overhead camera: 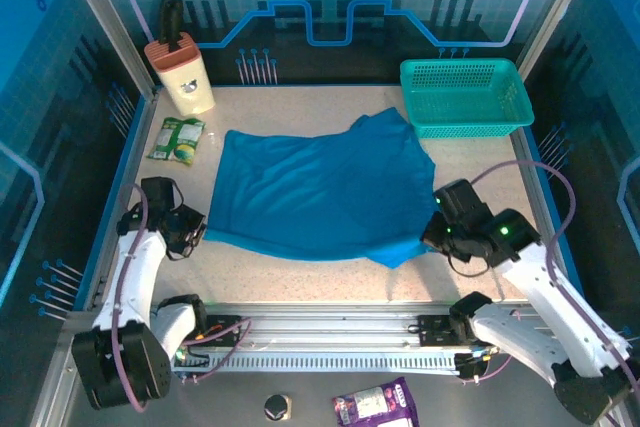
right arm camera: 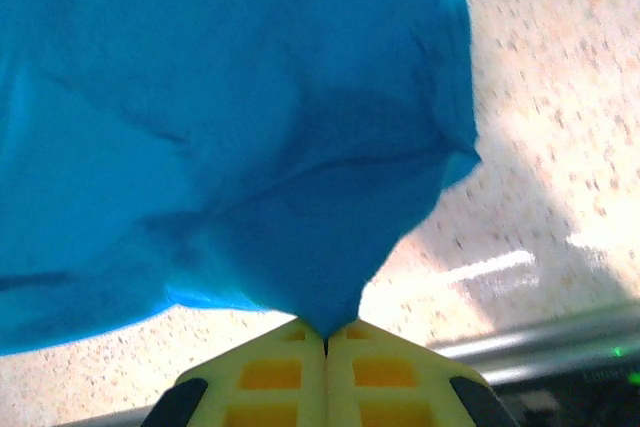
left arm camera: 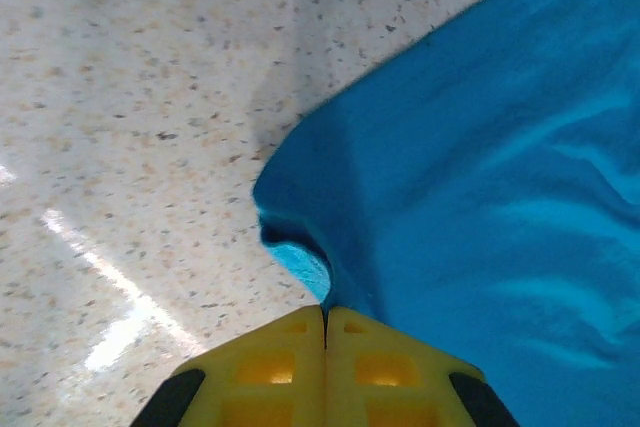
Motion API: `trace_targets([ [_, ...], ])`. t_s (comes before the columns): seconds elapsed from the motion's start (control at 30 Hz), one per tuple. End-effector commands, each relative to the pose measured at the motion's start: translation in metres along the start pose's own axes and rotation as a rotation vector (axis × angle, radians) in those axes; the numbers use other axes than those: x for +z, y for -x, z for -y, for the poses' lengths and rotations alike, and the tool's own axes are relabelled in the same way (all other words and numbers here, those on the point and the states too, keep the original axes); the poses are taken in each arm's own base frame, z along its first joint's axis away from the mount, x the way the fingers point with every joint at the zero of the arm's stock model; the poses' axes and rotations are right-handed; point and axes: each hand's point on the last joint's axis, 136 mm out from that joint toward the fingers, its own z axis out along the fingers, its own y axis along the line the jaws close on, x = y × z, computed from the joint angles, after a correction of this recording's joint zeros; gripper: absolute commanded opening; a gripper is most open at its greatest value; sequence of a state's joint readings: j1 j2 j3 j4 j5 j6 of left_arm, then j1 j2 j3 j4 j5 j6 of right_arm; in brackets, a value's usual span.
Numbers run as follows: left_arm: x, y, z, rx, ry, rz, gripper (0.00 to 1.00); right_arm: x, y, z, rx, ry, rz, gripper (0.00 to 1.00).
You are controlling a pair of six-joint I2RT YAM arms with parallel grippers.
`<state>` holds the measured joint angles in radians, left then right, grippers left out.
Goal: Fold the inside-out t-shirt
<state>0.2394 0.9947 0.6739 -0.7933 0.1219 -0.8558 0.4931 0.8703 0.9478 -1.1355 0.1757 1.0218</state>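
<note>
The inside-out t-shirt point(overhead camera: 320, 187) lies spread and wrinkled across the middle of the table, plain medium blue. My left gripper point(overhead camera: 200, 231) sits at its near-left corner. In the left wrist view its yellow fingers point(left arm camera: 280, 367) are pressed together, with the cloth's corner point(left arm camera: 480, 197) running into the tips of my left gripper point(left arm camera: 325, 309). At the near-right corner is my right gripper point(overhead camera: 431, 233). In the right wrist view it point(right arm camera: 326, 330) is shut on a pinched peak of the shirt point(right arm camera: 230, 127), which rises off the table there.
A teal mesh basket point(overhead camera: 465, 97) stands at the back right, touching the shirt's far corner. At the back left are a beige holder point(overhead camera: 183, 72) and a green packet point(overhead camera: 178, 139). A metal rail point(overhead camera: 330, 332) runs along the near edge, with a purple packet point(overhead camera: 375, 407) beyond it.
</note>
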Motion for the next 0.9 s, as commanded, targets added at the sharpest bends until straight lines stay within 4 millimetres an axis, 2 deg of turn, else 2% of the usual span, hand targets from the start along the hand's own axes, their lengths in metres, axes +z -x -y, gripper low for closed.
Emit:
trace_targets([
  [0.0,0.001,0.008,0.028,0.056,-0.071,-0.026,0.00,0.003,0.039,-0.025,-0.069,0.038,0.102,0.00],
  [0.2,0.013,0.024,0.039,0.127,-0.024,-0.034,0.00,0.018,0.076,-0.040,-0.067,0.066,0.128,0.00],
  [0.4,0.032,0.027,0.040,0.171,0.023,-0.091,0.00,0.039,0.103,-0.053,-0.084,0.084,0.114,0.00],
  [0.6,0.046,0.039,0.048,0.192,0.031,-0.084,0.00,0.059,0.117,-0.058,-0.121,0.074,0.087,0.00],
  [0.87,0.063,0.045,0.060,0.224,0.047,-0.138,0.00,0.076,0.123,-0.052,-0.138,0.028,0.046,0.00],
])
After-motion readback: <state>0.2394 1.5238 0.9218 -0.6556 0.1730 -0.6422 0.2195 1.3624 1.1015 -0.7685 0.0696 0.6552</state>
